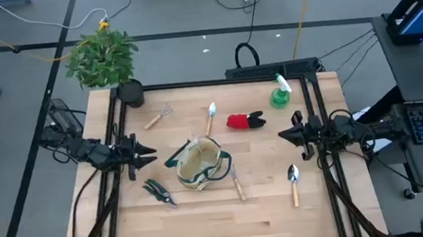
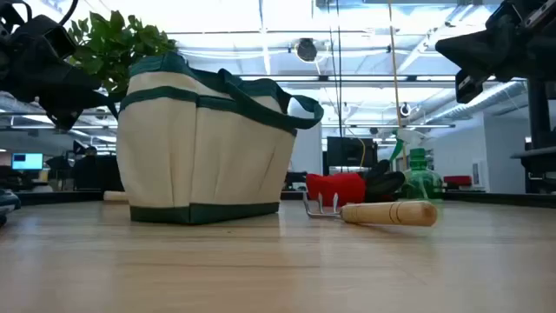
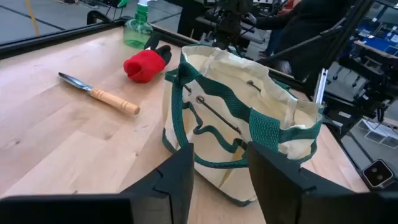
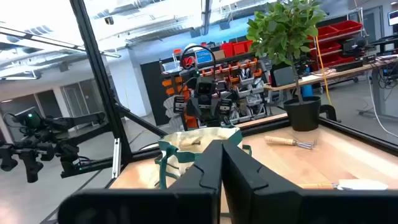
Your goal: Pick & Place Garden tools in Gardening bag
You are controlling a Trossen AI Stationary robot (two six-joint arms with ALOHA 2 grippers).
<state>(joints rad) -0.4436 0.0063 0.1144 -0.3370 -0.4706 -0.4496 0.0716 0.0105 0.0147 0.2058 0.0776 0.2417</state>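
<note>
The beige gardening bag (image 1: 200, 164) with green trim stands upright mid-table; it also shows in the low view (image 2: 208, 148) and the left wrist view (image 3: 242, 124). Around it, on the table, are a small rake (image 1: 158, 117), a trowel (image 1: 211, 117), red-and-black gloves (image 1: 244, 120), a green spray bottle (image 1: 281, 93), a second trowel (image 1: 294, 182), black shears (image 1: 159, 192) and a wooden-handled fork (image 1: 237, 184). My left gripper (image 1: 151, 150) is open and empty, just left of the bag. My right gripper (image 1: 282, 134) is shut and empty, to the right of the gloves.
A potted green plant (image 1: 104, 59) in a black pot (image 1: 129, 93) stands at the far left corner. A black frame rail (image 1: 272, 69) runs along the table's far edge. Bare wood lies along the near edge (image 1: 221, 225).
</note>
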